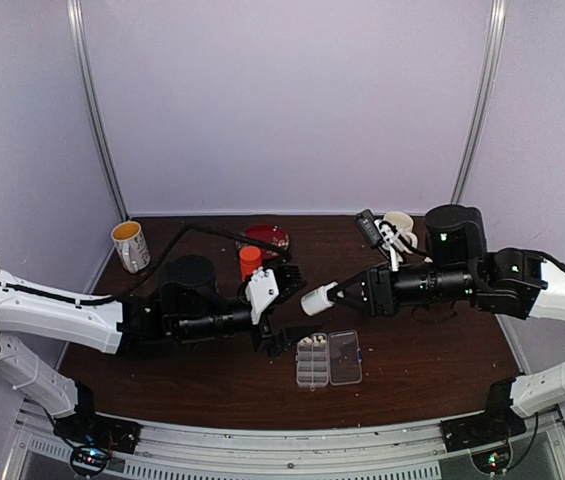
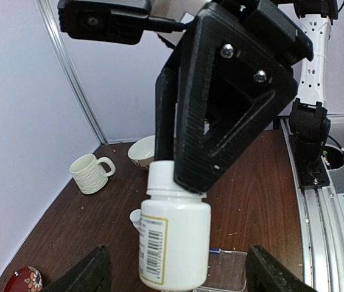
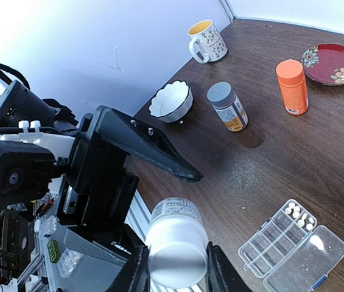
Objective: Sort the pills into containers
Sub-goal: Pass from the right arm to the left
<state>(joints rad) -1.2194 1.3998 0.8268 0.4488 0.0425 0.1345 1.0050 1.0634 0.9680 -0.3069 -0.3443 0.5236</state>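
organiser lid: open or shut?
Open. The clear lid lies flat beside the compartments; pills sit uncovered at one end.

Two mugs (image 3: 207, 41) (image 2: 91, 173), two bowls (image 3: 172, 100) (image 2: 142, 152), one red plate (image 3: 332, 62), one organiser box (image 3: 263, 246). One orange bottle (image 3: 292, 86), one white bottle (image 2: 173, 243), one grey-capped bottle (image 3: 228, 108).

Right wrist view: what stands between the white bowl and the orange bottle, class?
A grey-capped bottle, standing upright, seen in the right wrist view.
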